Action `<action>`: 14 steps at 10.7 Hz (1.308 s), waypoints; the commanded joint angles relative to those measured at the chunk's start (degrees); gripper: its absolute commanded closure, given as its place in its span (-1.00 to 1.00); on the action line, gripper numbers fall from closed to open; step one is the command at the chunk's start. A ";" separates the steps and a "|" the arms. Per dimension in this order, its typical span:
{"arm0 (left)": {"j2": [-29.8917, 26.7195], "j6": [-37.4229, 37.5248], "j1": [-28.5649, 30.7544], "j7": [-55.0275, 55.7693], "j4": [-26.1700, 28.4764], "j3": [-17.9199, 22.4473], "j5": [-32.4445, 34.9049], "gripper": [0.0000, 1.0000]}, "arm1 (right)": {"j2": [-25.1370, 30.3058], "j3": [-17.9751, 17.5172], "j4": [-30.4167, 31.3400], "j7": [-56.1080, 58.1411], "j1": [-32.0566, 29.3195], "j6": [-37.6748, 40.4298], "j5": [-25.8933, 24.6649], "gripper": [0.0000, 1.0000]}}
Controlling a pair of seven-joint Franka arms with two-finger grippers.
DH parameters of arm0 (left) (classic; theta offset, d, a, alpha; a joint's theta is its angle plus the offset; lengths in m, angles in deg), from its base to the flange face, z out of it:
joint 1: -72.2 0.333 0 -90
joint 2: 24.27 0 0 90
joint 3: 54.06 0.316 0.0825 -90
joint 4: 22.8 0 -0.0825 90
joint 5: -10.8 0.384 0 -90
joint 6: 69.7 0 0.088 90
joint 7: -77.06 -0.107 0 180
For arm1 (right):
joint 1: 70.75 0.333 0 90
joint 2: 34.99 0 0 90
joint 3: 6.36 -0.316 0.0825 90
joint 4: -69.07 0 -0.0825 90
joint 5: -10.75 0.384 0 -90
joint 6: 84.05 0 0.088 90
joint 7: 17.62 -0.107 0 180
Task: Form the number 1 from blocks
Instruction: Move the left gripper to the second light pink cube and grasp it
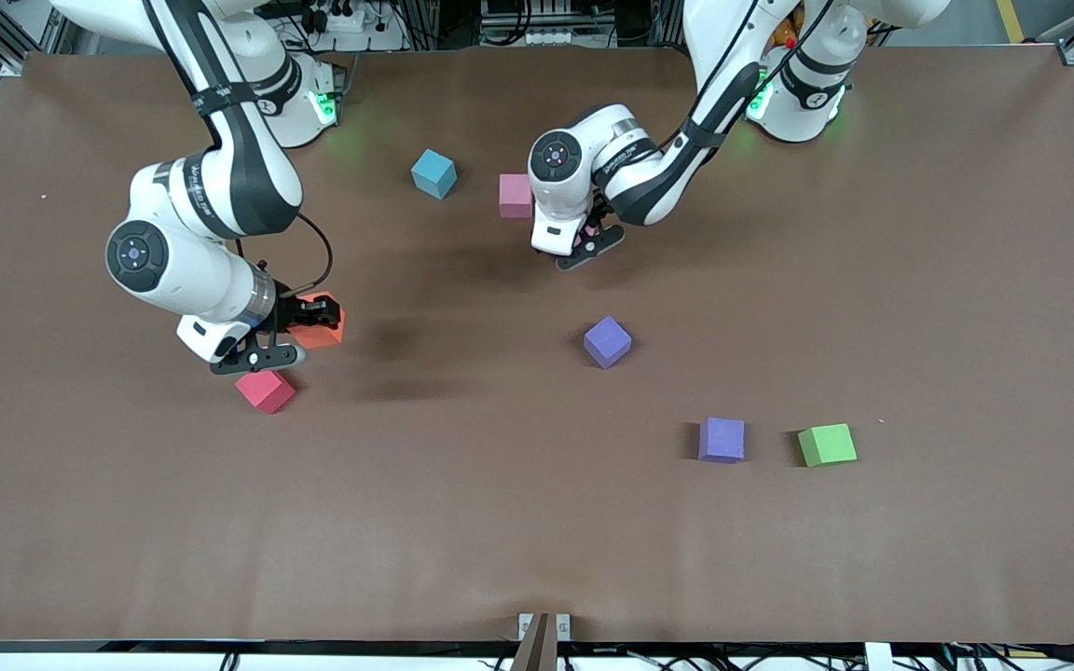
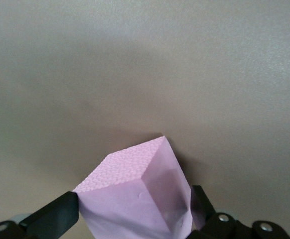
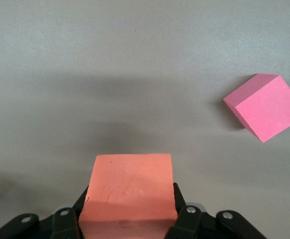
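My right gripper (image 1: 299, 334) (image 3: 130, 201) is shut on the orange block (image 1: 321, 326) (image 3: 130, 186), high over the table. The red block (image 1: 266, 390) (image 3: 264, 107) lies on the table below. My left gripper (image 1: 584, 244) (image 2: 135, 206) stands open astride a pink block (image 2: 135, 194), turned corner-on between its fingers; in the front view only a sliver of that block (image 1: 584, 239) shows. A second pink block (image 1: 516, 195) sits next to the left gripper, toward the robots' bases. Two purple blocks (image 1: 607, 341) (image 1: 722, 439) lie nearer the front camera.
A light blue cube (image 1: 433, 173) sits near the robots' bases, beside the second pink block. A green cube (image 1: 826, 445) lies next to the nearer purple block, toward the left arm's side of the table. The brown table (image 1: 500, 522) stretches wide toward the front camera.
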 commanded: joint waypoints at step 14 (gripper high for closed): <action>0.30 2.99 -0.73 1.09 -0.16 -2.03 -0.99 -1.00 | 0.77 -0.28 -1.91 -1.45 -0.65 4.19 0.81 0.10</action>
